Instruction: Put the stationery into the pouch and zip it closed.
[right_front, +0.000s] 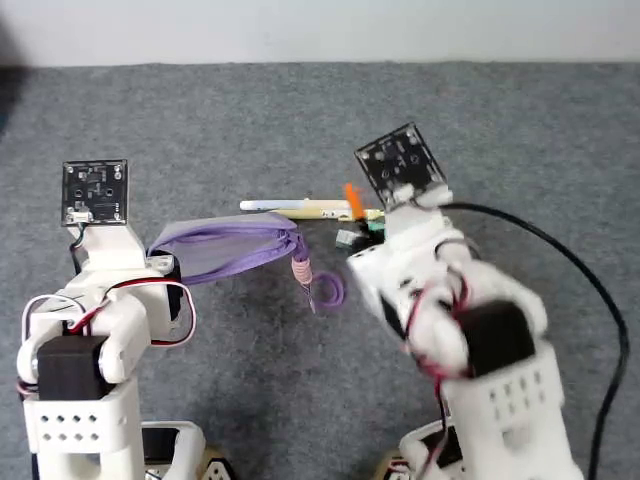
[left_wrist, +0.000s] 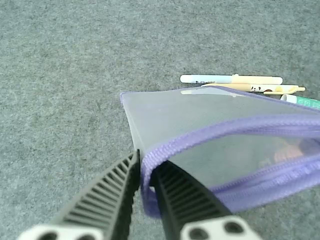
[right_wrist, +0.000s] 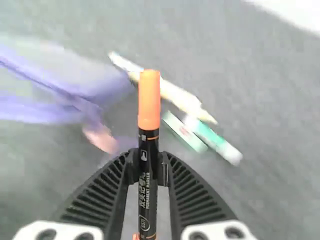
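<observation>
— Pouch, the translucent lilac one with purple zip tape: where is it?
— On the grey carpeted table, between the 2 arms; the left gripper has its 2 ribbed fingers pinching the zip-tape corner at 1 end, and that end seems raised off the table.
— Why hold it there?
— My guess is to anchor it and keep the mouth gaping; the 2 zip tapes stand apart in the left wrist view, so the opening faces the other arm; the pink coiled zip pull hangs at the far end.
— And the right gripper?
— Its fingers are clamped on a black marker with an orange cap; they grip the barrel, with the cap pointing up, not towards the pouch.
— What is outside?
— White and cream-coloured pens lie just beyond the pouch, with a green-and-white pen beside them; I cannot tell the exact count; the zip is not yet closed, so I judge the task to be at an early stage.
</observation>
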